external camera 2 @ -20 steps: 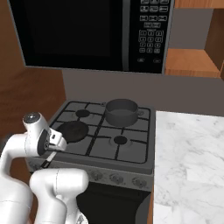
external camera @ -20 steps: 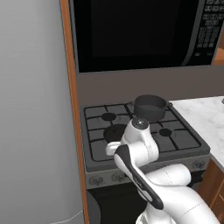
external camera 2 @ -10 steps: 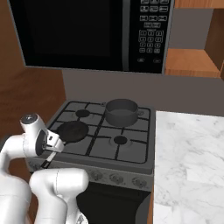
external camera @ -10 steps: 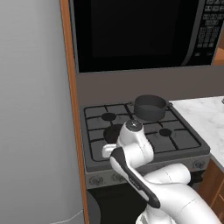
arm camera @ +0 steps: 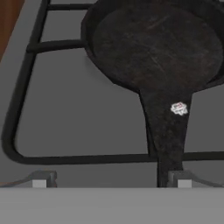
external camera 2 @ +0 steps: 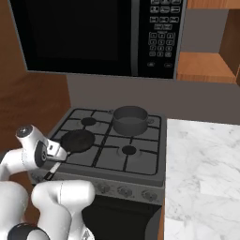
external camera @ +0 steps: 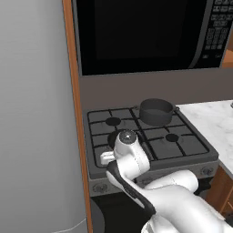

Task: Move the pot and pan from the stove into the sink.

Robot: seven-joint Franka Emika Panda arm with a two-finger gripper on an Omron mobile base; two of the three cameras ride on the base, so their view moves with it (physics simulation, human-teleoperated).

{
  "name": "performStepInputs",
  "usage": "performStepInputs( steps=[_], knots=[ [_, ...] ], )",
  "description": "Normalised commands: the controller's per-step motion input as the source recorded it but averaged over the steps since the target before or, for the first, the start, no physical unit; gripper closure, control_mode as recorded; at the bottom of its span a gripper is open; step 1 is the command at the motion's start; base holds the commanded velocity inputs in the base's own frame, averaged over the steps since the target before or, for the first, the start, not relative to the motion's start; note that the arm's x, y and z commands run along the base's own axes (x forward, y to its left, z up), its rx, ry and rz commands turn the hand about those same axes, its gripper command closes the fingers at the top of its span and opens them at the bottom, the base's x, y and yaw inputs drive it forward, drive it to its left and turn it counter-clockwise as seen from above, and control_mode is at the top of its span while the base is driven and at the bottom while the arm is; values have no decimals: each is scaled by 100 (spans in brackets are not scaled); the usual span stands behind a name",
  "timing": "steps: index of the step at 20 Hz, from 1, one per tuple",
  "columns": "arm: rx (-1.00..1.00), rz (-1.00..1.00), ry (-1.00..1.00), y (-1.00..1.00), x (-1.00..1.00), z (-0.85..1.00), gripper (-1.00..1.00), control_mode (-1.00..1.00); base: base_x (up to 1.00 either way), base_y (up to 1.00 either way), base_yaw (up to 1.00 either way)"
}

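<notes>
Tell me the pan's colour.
Black, mottled with dark grey; the pan shows best in the hand view.

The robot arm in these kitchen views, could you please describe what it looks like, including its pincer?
The white robot arm is built of glossy, rounded white segments with dark bands at the joints. A round grey cap tops its uppermost joint, and a black stripe runs along the link below. In the right base view it shows the same smooth white shells. The pincer ends in two small grey finger tips with pale square pads.
</notes>
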Motion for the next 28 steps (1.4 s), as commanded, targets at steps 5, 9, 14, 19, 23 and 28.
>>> performStepInputs(
  steps=[5,9,14,19,23,28],
  knots=[
    [-2,0,-18,-26,-26,-63,-100,-100,0,0,0],
    [2,0,-5,-24,-20,-16,-100,-100,0,0,0],
    [6,0,0,-14,4,4,-100,-100,0,0,0],
    [16,-2,0,-48,6,10,-100,-100,0,0,0],
    [9,0,0,-35,0,1,-100,-100,0,0,0],
    [0,0,-1,-2,-2,-15,-100,-100,0,0,0]
  ],
)
